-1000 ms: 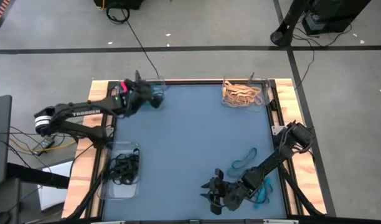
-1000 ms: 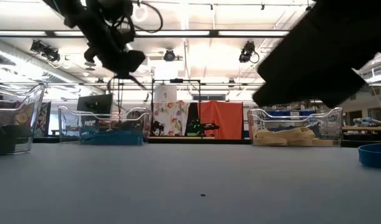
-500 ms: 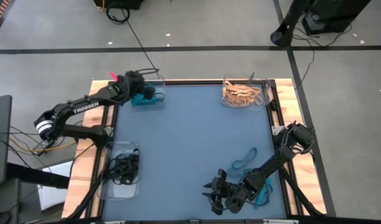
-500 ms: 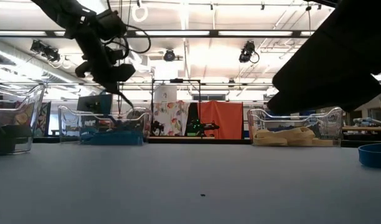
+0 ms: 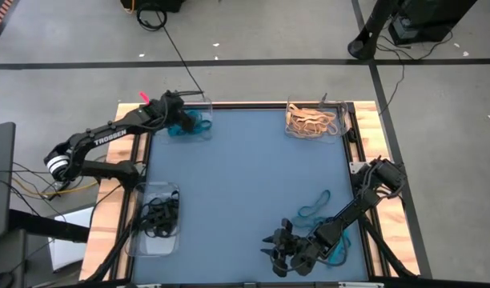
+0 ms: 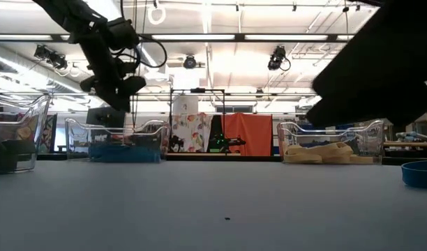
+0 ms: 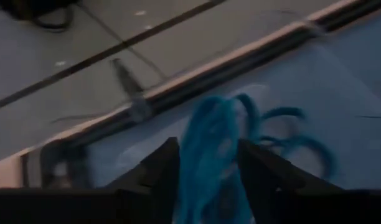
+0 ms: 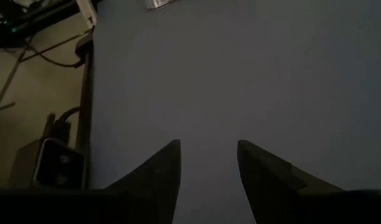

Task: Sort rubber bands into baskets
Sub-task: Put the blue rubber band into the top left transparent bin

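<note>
The right claw (image 5: 275,248) is low over the near part of the counter (image 5: 245,184), its two fingers spread apart with only bare blue surface between them, so it holds nothing. Just behind this claw, under its own arm, a few loose teal-blue rubber bands (image 5: 313,206) lie on the counter, and more of them show near the arm's near side. These are not sorted yet.

Well to the left of this claw is the basket of black bands (image 5: 155,218). Far beyond it, at the back right corner, stands the basket of tan bands (image 5: 313,120).

The left claw (image 5: 179,108) is at the far left corner, over the basket of teal-blue bands (image 5: 193,123). In the left wrist view its fingers (image 7: 162,168) stand open, and a bunch of teal-blue bands shows between and beyond them; whether any band is hooked on a finger cannot be told.

Probably the risk is here: if a band clings to a finger when the left claw rises, it may be pulled out of the basket again. For the right claw, the loose bands are thin and flat, so closing too high would catch nothing, and the arm may drag them.
</note>
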